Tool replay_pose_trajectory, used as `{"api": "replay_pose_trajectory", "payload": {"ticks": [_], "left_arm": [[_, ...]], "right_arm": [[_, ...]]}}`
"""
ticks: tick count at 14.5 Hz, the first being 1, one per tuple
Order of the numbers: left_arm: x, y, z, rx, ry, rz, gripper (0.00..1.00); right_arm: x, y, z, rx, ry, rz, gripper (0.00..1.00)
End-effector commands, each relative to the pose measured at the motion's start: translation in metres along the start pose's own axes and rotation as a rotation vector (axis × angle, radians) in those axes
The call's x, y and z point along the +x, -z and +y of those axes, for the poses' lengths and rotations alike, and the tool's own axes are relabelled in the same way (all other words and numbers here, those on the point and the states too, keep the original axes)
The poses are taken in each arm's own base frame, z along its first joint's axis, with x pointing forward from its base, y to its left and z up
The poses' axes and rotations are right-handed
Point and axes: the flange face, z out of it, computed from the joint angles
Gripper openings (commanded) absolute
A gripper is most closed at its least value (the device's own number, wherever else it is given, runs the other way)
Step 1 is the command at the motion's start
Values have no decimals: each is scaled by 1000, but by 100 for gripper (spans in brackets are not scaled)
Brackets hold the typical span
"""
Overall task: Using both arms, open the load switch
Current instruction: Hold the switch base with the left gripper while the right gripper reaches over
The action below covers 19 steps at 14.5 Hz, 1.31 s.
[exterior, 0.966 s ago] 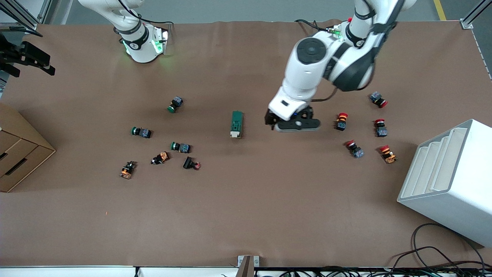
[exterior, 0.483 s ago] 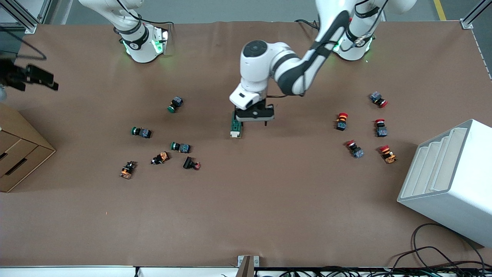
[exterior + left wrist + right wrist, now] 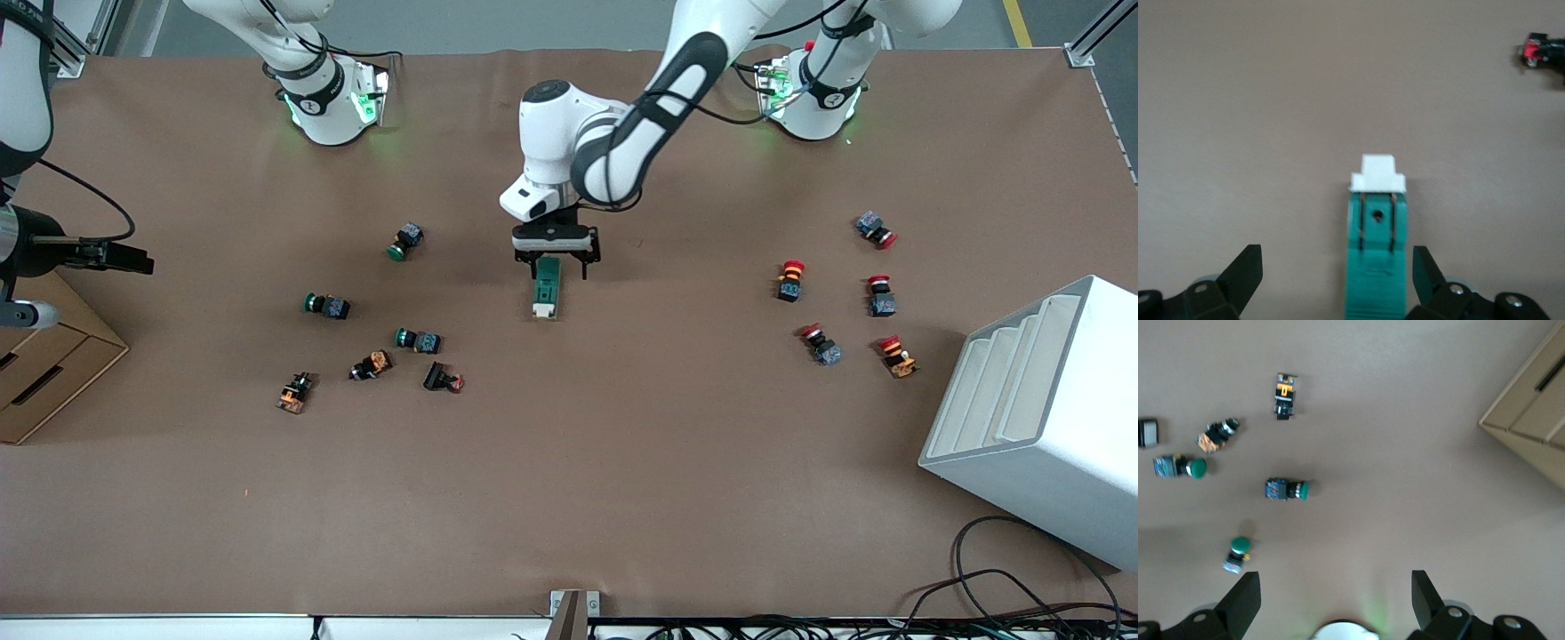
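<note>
The load switch (image 3: 546, 286), a dark-green block, lies mid-table with its white lever (image 3: 543, 310) at the end nearer the front camera. My left gripper (image 3: 552, 259) is down over its other end, open, one finger on each side of the green body. In the left wrist view the load switch (image 3: 1377, 267) sits off-centre in the left gripper (image 3: 1336, 277), close to one finger and well apart from the other, and the white lever (image 3: 1378, 175) points away. My right gripper (image 3: 133, 260) hangs open high over the right arm's end of the table. The right gripper (image 3: 1335, 600) holds nothing.
Green-capped push buttons (image 3: 405, 240) and orange ones (image 3: 295, 392) are scattered toward the right arm's end. Red-capped buttons (image 3: 789, 280) lie toward the left arm's end. A white rack (image 3: 1040, 418), a cardboard drawer box (image 3: 44, 356) and cables (image 3: 996, 569) sit at the edges.
My left arm has swung from beside the red-capped buttons to the load switch and now straddles its end. My right arm has come further into view at the table's edge.
</note>
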Motion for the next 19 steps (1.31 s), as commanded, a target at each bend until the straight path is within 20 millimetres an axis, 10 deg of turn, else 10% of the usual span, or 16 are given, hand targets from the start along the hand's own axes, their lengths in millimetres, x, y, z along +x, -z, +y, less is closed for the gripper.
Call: {"api": "replay_pose_trajectory", "payload": {"ticks": [1,11,19], "left_arm": [[-38,-14,16,-26,-28,76,99],[-87,-26,21,59,-130,250,100],[-132,-46,17,0,-13,342,100]], "right_arm": [[-24,8,-79,-43,-233,10,100],[-35,-128,-366,-124,-1018,-107,100],[-18,-245,-462,-63,-1355,-153,100]]}}
